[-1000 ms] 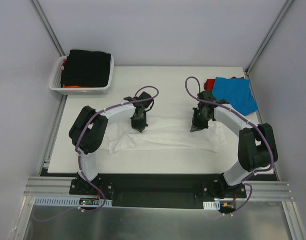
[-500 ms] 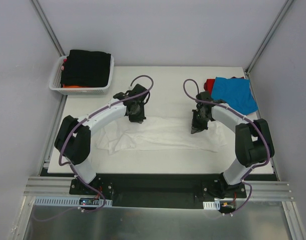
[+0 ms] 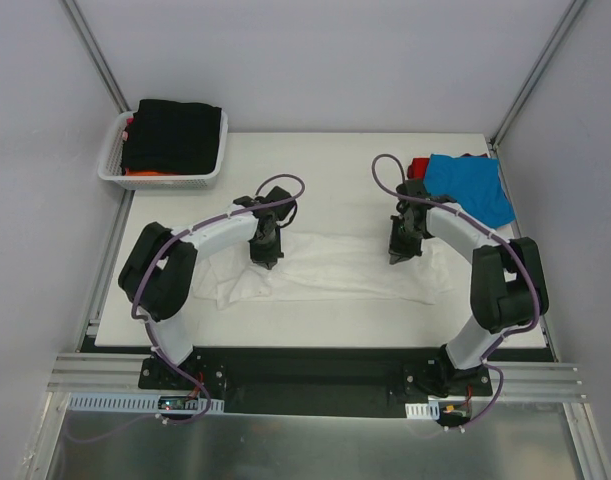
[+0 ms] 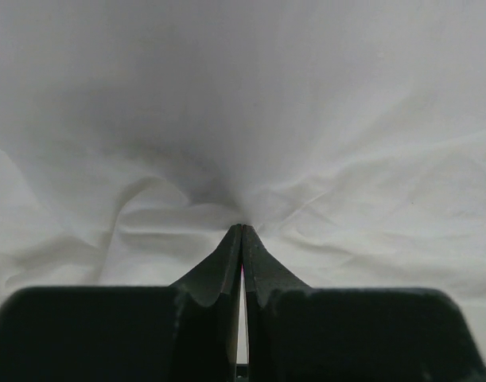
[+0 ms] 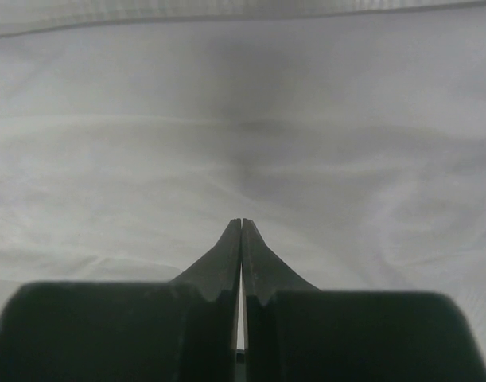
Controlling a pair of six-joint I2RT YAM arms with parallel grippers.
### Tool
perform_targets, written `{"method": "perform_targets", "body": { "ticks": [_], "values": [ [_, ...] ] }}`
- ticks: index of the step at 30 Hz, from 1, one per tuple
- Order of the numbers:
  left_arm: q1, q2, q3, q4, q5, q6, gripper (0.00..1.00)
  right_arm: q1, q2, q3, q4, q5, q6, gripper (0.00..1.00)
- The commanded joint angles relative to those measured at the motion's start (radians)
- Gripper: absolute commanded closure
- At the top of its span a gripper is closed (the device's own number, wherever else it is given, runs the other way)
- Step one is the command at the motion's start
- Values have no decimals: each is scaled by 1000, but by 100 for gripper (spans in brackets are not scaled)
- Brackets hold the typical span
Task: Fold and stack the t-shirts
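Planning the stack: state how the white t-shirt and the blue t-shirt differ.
The white t-shirt lies spread across the middle of the table; the blue t-shirt sits compact at the far right corner. The left claw and right claw are down on the white one; neither touches the blue one. Both rest on the table.

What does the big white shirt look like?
The white shirt is soft, plain cloth with no print. It lies wrinkled in a wide strip across the table. The left claw and the right claw are both shut and over it, one toward each side. Little folds bunch up at the left claw's tip.
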Motion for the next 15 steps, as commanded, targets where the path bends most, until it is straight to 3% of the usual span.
{"method": "perform_targets", "body": {
  "ticks": [1,9,15],
  "values": [
    [6,34,10,-2,0,-4,100,-32,-42,18,-50,52,-2,99],
    [23,13,35,-2,-55,34,100,-76,-76,18,-51,50,-31,99],
    [151,65,39,51,-33,68,100,-92,-70,-30,56,-40,-56,99]
  ]
}}
